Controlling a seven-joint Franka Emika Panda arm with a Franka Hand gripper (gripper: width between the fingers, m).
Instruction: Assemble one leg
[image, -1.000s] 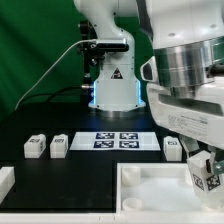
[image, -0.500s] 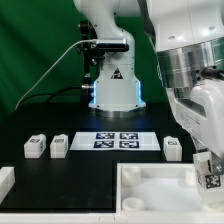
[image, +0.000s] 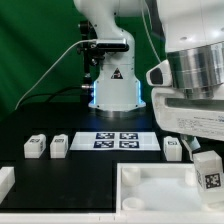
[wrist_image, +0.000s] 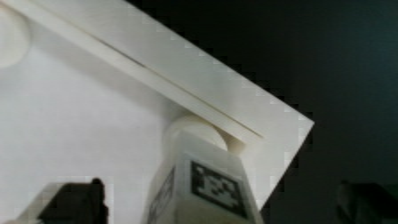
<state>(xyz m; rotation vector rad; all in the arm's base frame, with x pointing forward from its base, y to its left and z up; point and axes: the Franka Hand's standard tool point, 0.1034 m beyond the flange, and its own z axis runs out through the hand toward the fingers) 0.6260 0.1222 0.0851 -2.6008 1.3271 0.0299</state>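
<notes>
Backdrop: black table (image: 100, 165) up front, a green curtain (image: 30, 40) in the upper left of the exterior view, and the white robot base (image: 113, 85) standing tall in the centre.
Marker board: the marker board (image: 120, 140) lies flat on the table in the middle of the exterior view, just ahead of the robot base.
End effector: the end effector (image: 203, 157) is low in the lower right of the exterior view, and it is open, not pinching the leg (image: 208, 168). In the wrist view the dark fingers (wrist_image: 71, 200) show on either side of it.
Leg position: upright between the open fingers, lower right of the exterior view, over the near right corner of the tabletop (image: 150, 188).
Tag: the leg's black-and-white tag (wrist_image: 217, 187) faces the wrist camera at a slant.
Tabletop position: big, white and tray-like, flat on the table, filling the lower right of the exterior view.
Corner socket: the round corner socket (wrist_image: 201, 130) sits in the tabletop's corner, and the wrist view puts the leg's end right at it. Whether they touch or are just apart, I cannot tell.
Spare legs: three spare legs are on the table in line with the marker board. Two sit side by side at the exterior view's left (image: 35, 147) (image: 58, 146), and one is on the board's other side (image: 172, 149), just beside the end effector.
White part: a white part (image: 5, 180) sits at the lower left edge of the exterior view, cut off by the frame.
</notes>
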